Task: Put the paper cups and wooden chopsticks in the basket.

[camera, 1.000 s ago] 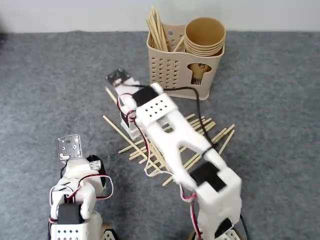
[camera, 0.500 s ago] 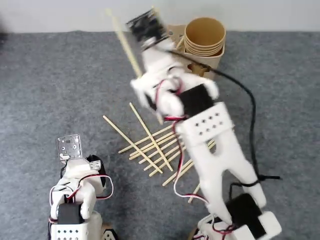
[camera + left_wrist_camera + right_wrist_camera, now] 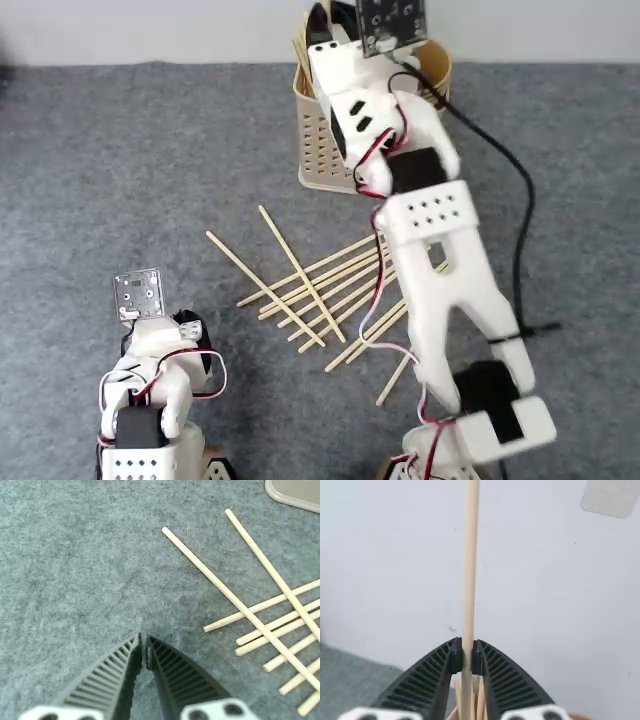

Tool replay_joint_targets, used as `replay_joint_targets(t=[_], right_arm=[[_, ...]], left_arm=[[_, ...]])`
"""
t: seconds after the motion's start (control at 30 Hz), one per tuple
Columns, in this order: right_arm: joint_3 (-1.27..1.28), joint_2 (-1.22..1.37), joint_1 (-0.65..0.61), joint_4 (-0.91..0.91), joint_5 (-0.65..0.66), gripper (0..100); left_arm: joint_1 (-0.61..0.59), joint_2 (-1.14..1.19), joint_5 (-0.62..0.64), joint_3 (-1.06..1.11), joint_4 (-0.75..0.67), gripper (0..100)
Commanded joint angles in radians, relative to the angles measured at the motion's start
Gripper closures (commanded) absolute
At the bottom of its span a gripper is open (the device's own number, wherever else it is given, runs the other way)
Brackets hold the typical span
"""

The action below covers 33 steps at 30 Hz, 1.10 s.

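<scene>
Chopstick [image 3: 469, 575] stands pinched in my right gripper [image 3: 466, 656] above the basket [image 3: 322, 150]; my left gripper [image 3: 144, 650], clenched empty, sits well apart from it.

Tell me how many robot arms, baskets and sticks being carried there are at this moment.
Robot arms: 2, the left arm and the right arm
Basket: 1
Carried chopstick, clamped in the right end effector: 1
Total: 4

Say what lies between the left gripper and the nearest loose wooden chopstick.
Bare grey carpet separates the left gripper from that wooden chopstick, per the left wrist view.
</scene>
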Motion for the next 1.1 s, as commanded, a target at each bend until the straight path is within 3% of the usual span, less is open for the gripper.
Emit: replay_joint_targets(t=[0.0,0.13,0.23,0.33,0.47,0.63,0.77,1.07], right_arm=[[-0.003,0.079,0.025,-0.217,0.025,99.1],[0.0,0.2,0.028,-0.311,0.14,99.1],[0.0,0.234,0.035,-0.332,0.14,98.9],[0.0,0.24,0.03,-0.275,0.14,96.4],[0.0,0.234,0.036,-0.205,0.14,84.9],[0.002,0.183,0.031,-0.124,0.137,89.7],[0.002,0.105,0.019,0.038,0.066,93.8],[0.0,-0.073,-0.047,0.624,-0.046,94.0]], left_arm=[[-0.002,-0.014,-0.005,-0.019,0.003,99],[-0.002,-0.014,-0.005,-0.019,0.003,99],[-0.002,-0.014,-0.005,-0.019,0.003,99],[-0.002,-0.014,-0.005,-0.019,0.003,99],[-0.002,-0.014,-0.005,-0.019,0.003,99],[-0.002,-0.014,-0.005,-0.019,0.003,99],[-0.002,-0.014,-0.005,-0.019,0.003,99],[-0.002,-0.014,-0.005,-0.019,0.003,99]])
